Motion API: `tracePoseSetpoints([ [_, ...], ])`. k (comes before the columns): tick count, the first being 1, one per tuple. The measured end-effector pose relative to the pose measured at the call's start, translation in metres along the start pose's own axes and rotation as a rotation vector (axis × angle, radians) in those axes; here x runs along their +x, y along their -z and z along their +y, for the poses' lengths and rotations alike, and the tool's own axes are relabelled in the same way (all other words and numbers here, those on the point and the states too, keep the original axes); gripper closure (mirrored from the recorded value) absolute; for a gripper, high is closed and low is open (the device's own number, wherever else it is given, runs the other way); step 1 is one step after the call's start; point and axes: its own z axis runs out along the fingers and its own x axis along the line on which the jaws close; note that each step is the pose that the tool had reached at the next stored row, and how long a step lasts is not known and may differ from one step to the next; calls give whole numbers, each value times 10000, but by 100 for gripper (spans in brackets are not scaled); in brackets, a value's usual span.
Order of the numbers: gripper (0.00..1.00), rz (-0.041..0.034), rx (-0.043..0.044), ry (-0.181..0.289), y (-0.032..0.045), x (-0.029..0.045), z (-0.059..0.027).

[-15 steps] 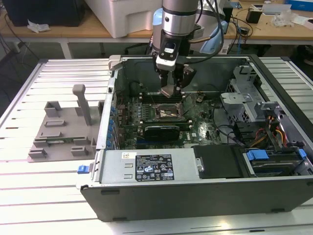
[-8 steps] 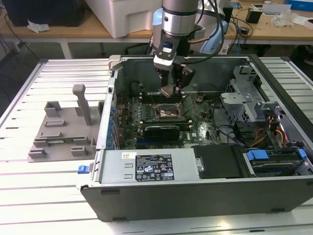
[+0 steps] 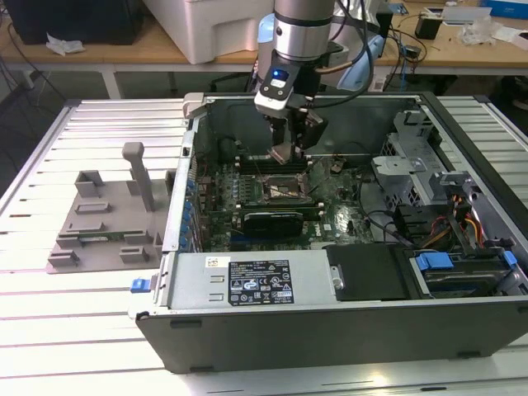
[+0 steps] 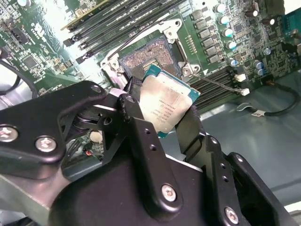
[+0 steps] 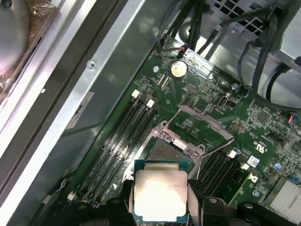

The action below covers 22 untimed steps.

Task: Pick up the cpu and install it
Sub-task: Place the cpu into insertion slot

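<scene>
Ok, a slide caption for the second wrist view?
The gripper holds the cpu by its edges above the open motherboard socket.

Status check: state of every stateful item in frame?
cpu: clamped at two opposite edges, metal top showing, not yet seated.
gripper: shut on cpu.
CPU socket: uncovered, no chip in it.
load plate: swung open.
computer case: lying on its side, interior exposed.

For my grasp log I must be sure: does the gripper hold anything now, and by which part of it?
Yes. The gripper holds the cpu by two opposite side edges. The cpu's metal top is uncovered, and it is near the open socket.
</scene>
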Motion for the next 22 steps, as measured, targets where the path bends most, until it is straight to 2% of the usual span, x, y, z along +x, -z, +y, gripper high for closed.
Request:
tracePoseSetpoints([
  [22,46,44,-4,-1704,0,0,0],
])
